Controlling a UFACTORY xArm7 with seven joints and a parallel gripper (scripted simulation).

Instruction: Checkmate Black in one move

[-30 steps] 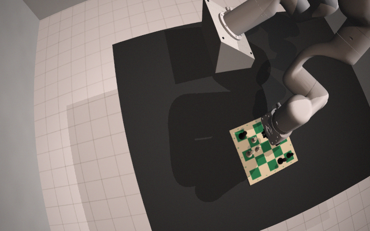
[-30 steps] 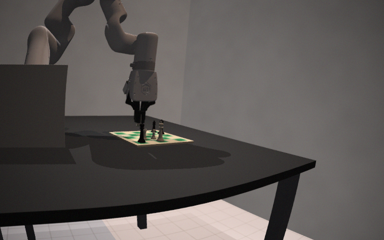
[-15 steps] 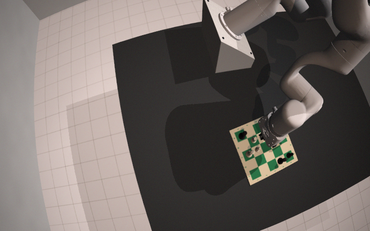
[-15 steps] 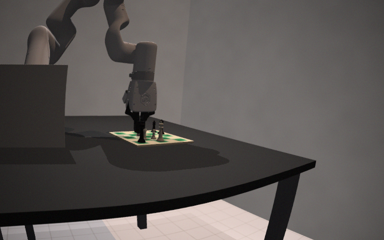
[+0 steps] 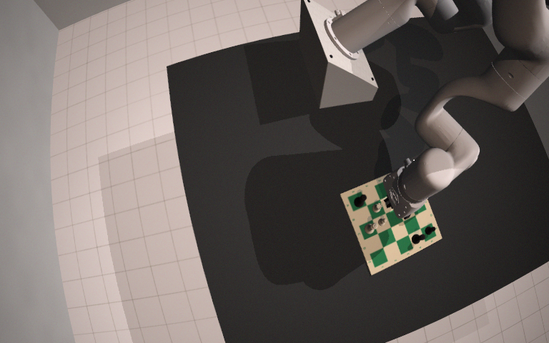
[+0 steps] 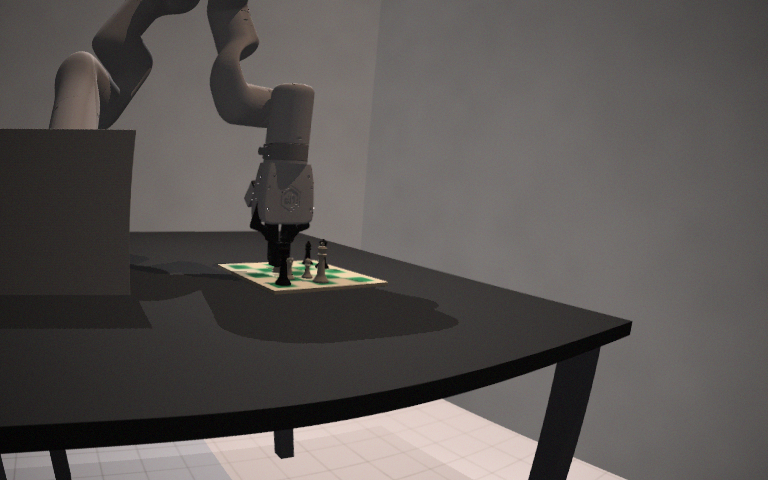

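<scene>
The green-and-cream chessboard (image 5: 390, 226) lies on the black table and also shows in the side view (image 6: 303, 275). My gripper (image 6: 281, 251) points straight down, low over the board's far side near the robot (image 5: 390, 203). It is shut on a small white piece that the dark fingers mostly hide. A tall black piece (image 6: 282, 271) (image 5: 359, 199) stands at the board's near corner. Three white pieces (image 5: 377, 207) (image 5: 382, 221) (image 5: 369, 228) stand upright close to the gripper. Two black pieces (image 5: 417, 238) (image 5: 429, 230) stand upright on the opposite side.
A large grey block (image 6: 65, 209) carrying the arm's base stands on the table behind the board. The table edge (image 6: 396, 390) curves round well in front of the board.
</scene>
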